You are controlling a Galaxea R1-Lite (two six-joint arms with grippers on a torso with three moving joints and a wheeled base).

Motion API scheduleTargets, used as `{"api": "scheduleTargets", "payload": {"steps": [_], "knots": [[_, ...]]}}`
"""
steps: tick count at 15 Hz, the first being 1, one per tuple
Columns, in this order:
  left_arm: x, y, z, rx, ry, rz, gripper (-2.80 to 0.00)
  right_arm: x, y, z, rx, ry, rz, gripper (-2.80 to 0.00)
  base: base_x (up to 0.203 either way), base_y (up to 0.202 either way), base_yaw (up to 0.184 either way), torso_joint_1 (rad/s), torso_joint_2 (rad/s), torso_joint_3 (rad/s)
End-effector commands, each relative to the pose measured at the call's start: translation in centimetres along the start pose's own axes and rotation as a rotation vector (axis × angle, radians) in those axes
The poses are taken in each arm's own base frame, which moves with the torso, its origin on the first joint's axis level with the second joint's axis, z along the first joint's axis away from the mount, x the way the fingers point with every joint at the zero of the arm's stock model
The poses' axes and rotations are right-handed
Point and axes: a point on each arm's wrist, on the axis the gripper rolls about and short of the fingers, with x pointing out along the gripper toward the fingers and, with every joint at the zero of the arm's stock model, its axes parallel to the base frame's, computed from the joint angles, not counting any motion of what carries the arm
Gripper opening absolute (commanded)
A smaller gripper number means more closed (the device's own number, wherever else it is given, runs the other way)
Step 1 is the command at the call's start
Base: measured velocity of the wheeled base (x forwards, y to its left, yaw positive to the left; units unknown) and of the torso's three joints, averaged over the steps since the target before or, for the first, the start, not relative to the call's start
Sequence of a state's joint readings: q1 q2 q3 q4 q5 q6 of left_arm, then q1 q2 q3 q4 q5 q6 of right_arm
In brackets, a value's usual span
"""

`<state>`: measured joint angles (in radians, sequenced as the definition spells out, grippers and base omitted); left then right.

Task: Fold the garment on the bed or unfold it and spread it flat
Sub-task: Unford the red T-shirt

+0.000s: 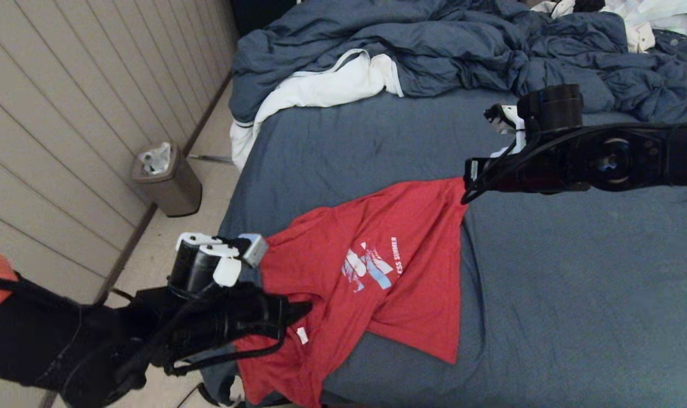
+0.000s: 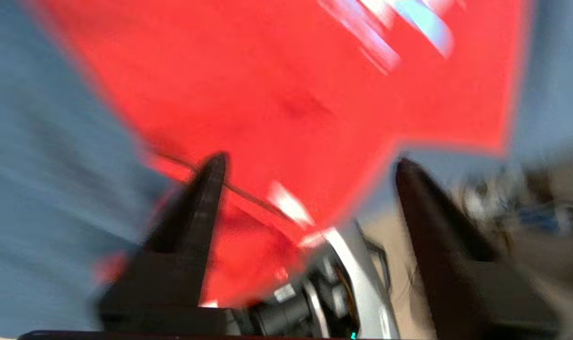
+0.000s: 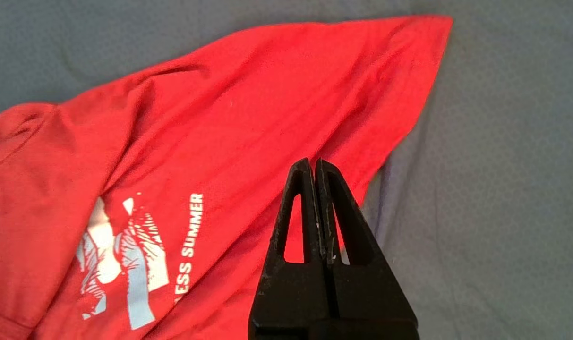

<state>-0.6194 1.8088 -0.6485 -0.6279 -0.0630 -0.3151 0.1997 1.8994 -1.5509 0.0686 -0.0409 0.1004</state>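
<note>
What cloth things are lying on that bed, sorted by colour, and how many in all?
Red: 1, the red short-sleeved T-shirt
Blue: 1, the rumpled blue duvet
White: 2, the white cloth with dark stripe and the white heap at the far corner
Total: 4

One garment [image 1: 377,272], two claws [image 3: 313,163].
</note>
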Motion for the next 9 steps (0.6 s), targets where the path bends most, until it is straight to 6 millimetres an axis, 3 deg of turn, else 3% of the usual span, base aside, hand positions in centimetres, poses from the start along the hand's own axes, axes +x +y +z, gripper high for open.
{"api": "scheduleTargets", "payload": {"steps": [1,4,7,9], "knots": [[2.0,3.4,2.8,-0.063,-0.042,0.099,-2.80,-0.2,0.2,0.0,-0.001,-0.001,0.005,-2.80,0.000,0.000,0.000,0.000,0.00,0.000],[4.6,6.1,5.6,-0.094,-0.087,0.168,-2.80,-0.6,0.3,0.1,-0.002,-0.006,0.008,-2.80,0.000,0.000,0.000,0.000,0.00,0.000],[8.4,9.0,6.2,-0.095,-0.088,0.265,-2.80,-0.6,0.7,0.0,-0.006,-0.005,0.015,-2.80,0.000,0.000,0.000,0.000,0.00,0.000],[8.9,11.0,7.2,-0.093,-0.116,0.319,-2.80,-0.6,0.7,0.0,-0.006,-0.001,0.015,-2.80,0.000,0.000,0.000,0.000,0.00,0.000]]}}
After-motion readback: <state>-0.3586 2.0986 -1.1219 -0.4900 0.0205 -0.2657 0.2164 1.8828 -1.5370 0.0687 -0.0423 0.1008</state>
